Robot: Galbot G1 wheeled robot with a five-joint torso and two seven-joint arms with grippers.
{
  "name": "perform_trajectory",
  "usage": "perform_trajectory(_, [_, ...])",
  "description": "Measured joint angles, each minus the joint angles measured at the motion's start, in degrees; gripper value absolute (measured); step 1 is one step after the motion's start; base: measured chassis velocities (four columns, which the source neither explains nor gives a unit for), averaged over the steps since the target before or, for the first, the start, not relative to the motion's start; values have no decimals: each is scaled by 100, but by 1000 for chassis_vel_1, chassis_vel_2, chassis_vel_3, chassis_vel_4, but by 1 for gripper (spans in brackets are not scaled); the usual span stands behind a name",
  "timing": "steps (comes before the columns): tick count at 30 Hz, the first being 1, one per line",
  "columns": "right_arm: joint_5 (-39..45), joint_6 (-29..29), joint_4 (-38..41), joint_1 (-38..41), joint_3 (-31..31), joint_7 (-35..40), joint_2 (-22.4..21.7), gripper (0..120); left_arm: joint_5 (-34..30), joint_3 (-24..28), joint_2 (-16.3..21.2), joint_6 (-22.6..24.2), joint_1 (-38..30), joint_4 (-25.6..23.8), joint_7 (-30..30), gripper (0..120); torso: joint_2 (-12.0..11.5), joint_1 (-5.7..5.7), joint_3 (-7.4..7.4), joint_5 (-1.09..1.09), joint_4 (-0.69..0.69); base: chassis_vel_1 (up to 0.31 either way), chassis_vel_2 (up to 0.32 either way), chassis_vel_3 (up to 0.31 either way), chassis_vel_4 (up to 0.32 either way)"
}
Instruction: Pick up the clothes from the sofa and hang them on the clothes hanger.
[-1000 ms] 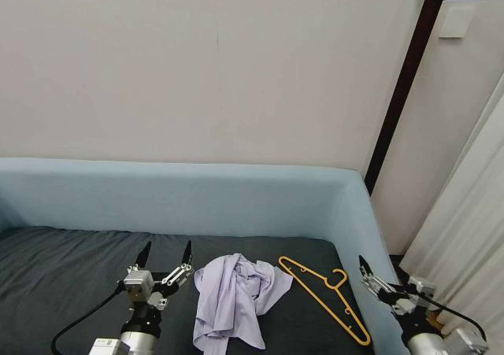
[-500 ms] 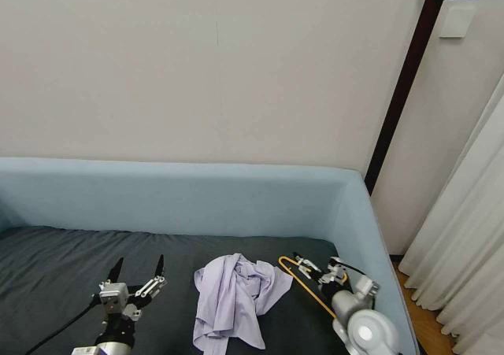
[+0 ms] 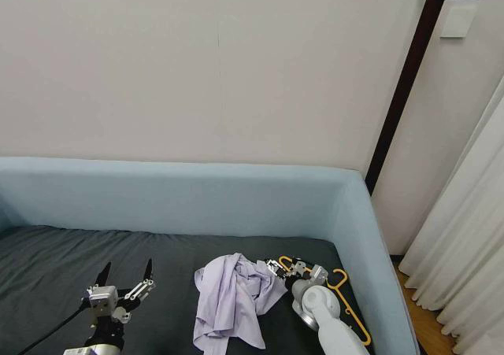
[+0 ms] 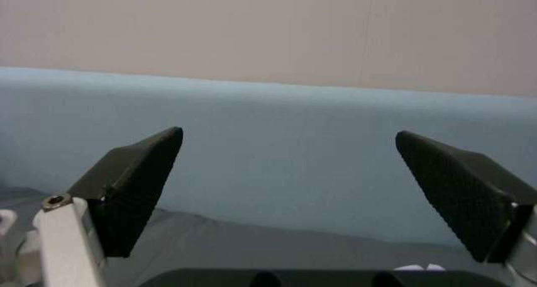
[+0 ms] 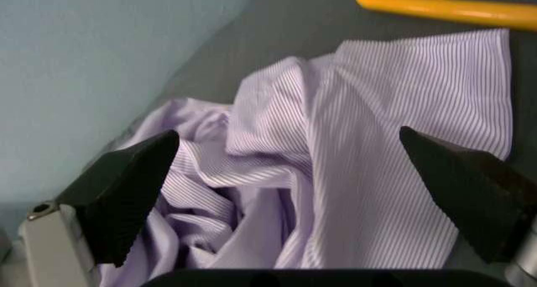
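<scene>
Two grippers stood wide open: right gripper [image 3: 282, 267] over the shirt [image 3: 231, 298] edge nearest the hanger [image 3: 348, 301], left gripper [image 3: 124, 276] well apart from it. Step judged: reach. Next move called for descent, then pinching fabric.

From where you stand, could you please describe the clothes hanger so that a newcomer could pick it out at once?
On the light blue sofa, look to the right end of the dark seat, just past the crumpled lilac shirt where the right gripper hovers, jaws open. The clothes hanger lies flat there, the only thin, bright orange thing on the cushion.
</scene>
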Motion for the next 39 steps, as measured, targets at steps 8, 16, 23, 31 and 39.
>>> perform_trajectory(8, [-443, 38, -186, -111, -21, -113, 78, 75, -1, 5, -2, -9, -25, 31, 0, 100, 0, 0, 0, 1, 1, 0, 0, 0, 0])
perform_trajectory(16, [-778, 89, -51, -300, -117, -120, 65, 43, -16, 1, 3, -61, -41, 46, -2, 100, 1, 0, 0, 2, 1, 0, 0, 0, 0])
perform_trajectory(23, [-861, 170, 392, -562, -170, -98, 31, 15, -14, 55, -27, -133, -55, 53, -3, 100, 1, -1, 0, 1, 1, 0, 0, 0, 0])
perform_trajectory(31, [-744, 234, 753, -682, -180, -9, -9, 0, -58, 99, -12, -175, -69, 36, -4, 100, 1, -1, 0, 1, 1, 0, 0, 0, 0])
perform_trajectory(39, [-331, 789, 1229, -812, -142, -164, -142, 0, -112, 119, 34, -214, -112, 53, -12, 100, 0, -1, 0, 3, 2, 0, 0, 0, 0])
